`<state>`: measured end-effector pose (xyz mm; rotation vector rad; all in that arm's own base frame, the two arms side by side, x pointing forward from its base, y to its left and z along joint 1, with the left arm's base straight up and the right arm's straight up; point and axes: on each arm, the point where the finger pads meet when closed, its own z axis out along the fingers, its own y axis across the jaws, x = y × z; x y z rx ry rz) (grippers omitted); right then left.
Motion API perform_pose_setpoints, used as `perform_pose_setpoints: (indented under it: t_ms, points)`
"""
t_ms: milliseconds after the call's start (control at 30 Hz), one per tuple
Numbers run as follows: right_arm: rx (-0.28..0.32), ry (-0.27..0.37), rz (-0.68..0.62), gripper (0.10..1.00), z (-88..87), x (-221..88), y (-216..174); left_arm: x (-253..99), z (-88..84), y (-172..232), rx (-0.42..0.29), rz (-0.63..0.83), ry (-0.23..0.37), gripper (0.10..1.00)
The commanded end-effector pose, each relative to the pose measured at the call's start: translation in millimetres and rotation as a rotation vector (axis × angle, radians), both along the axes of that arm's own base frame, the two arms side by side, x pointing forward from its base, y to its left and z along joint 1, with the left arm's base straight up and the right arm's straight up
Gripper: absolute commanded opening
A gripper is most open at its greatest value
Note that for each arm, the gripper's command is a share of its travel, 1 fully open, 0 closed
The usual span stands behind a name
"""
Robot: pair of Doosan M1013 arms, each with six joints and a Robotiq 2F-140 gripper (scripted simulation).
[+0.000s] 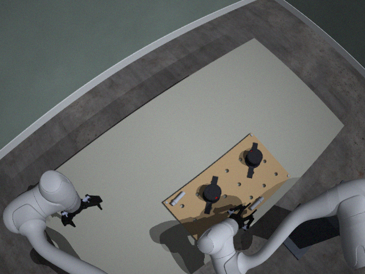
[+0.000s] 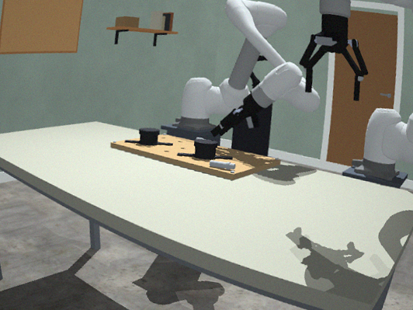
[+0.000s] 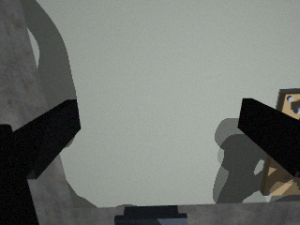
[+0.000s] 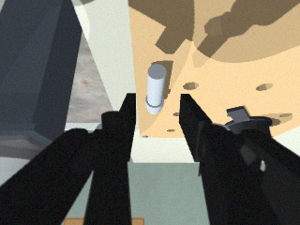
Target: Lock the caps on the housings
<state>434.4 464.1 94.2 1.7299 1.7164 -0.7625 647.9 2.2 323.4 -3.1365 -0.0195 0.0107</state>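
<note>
Two black housings stand upright on the wooden board, each topped by a round black cap with a small red mark. One cap (image 1: 211, 191) (image 2: 205, 143) is nearer the board's left end in the top view. The other cap (image 1: 254, 156) (image 2: 149, 130) is toward the upper right corner; its housing is partly hidden behind a finger in the right wrist view. My left gripper (image 1: 88, 216) (image 2: 331, 95) (image 3: 159, 113) is wide open and empty, high above the table. My right gripper (image 1: 252, 207) (image 2: 215, 132) (image 4: 157, 108) is partly open and empty, tilted above the board, touching neither housing.
The perforated board (image 1: 239, 176) (image 2: 173, 162) rests on the pale table (image 1: 141, 153) (image 2: 111, 190). One grey peg (image 1: 178, 198) (image 2: 222, 165) lies at its left end. Another grey peg (image 1: 256, 203) (image 4: 156, 89) lies beyond my right fingertips. My right arm hangs over the board's lower corner.
</note>
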Motion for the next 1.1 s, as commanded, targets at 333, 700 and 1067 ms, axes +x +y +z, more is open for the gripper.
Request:
perform_pose_setpoints:
  t_ms: [333, 700, 1067]
  points:
    - [0.006, 0.004, -0.001, 0.339, -5.7, 0.3, -8.4, 0.9, -0.1, -0.8, -0.002, -0.005, -0.003, 1.0]
    - [0.008, 0.005, -0.001, 0.339, -16.5, 0.4, -20.2, 0.9, -0.1, -0.8, -0.002, -0.005, -0.003, 1.0]
    - [0.011, 0.006, -0.001, 0.339, -29.0, 0.4, -33.6, 0.9, -0.1, -0.8, -0.002, -0.005, -0.003, 1.0]
